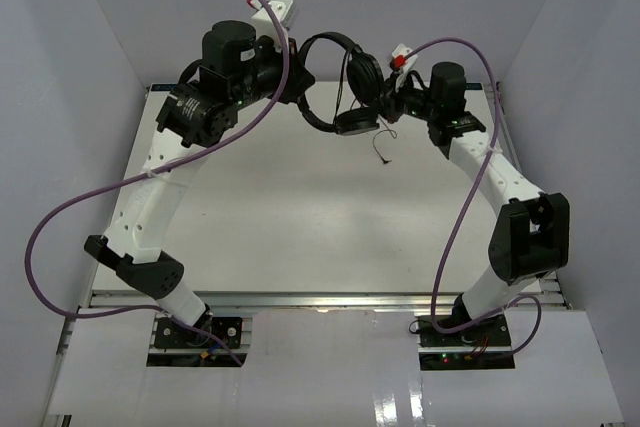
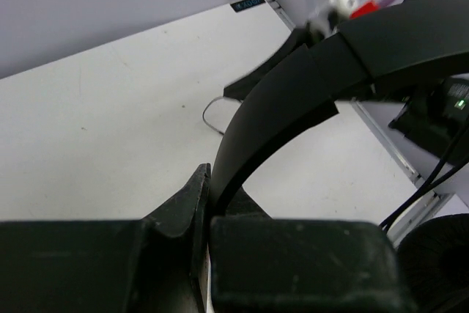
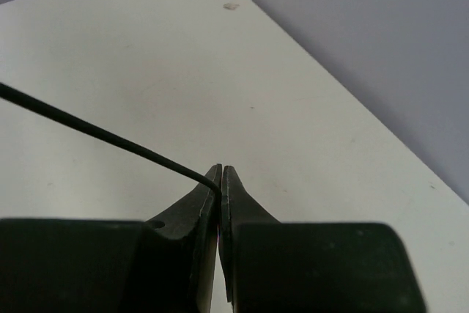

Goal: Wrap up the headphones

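The black headphones hang in the air at the back of the table between both arms. My left gripper is shut on the thin arched headband, which rises out of the jaws to the upper right in the left wrist view. One round earcup and a second earcup hang near my right gripper. My right gripper is shut on the thin black cord, which runs off to the left. The cord's loose end dangles over the table.
White table with grey walls at the back and sides. Thick purple arm cables loop over both arms. A metal rail runs along the table's right edge.
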`<state>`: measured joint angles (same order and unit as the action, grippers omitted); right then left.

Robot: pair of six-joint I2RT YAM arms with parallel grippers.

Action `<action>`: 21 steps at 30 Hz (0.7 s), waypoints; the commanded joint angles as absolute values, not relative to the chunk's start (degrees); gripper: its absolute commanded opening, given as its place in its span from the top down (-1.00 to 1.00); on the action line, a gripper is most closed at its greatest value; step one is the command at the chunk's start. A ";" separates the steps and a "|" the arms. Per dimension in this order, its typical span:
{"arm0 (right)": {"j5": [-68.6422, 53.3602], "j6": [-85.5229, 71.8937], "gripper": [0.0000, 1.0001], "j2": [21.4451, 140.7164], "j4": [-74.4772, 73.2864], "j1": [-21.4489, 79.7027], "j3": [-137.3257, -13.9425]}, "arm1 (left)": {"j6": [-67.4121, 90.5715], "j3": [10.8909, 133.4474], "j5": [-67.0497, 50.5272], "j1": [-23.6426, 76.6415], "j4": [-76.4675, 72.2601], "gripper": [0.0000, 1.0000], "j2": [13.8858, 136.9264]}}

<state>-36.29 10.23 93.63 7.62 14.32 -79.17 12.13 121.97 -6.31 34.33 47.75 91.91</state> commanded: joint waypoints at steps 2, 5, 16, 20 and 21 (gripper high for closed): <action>-39.72 10.39 0.85 92.56 9.77 17.95 -72.01 | 15.89 129.29 -1.53 34.24 41.30 1.00 92.34; -44.30 8.37 0.85 92.52 12.33 19.05 -69.77 | 16.51 130.75 -0.71 33.91 39.44 1.00 93.68; -61.12 -2.21 0.85 96.46 26.93 25.75 -62.56 | 16.51 132.65 9.37 32.89 35.09 1.00 97.36; -62.78 -3.61 0.85 94.22 31.34 26.10 -58.17 | 14.11 130.62 15.34 31.00 35.16 1.00 97.53; -62.86 -3.22 0.85 93.19 31.28 26.11 -57.07 | 13.97 129.38 15.93 30.08 34.97 1.00 97.47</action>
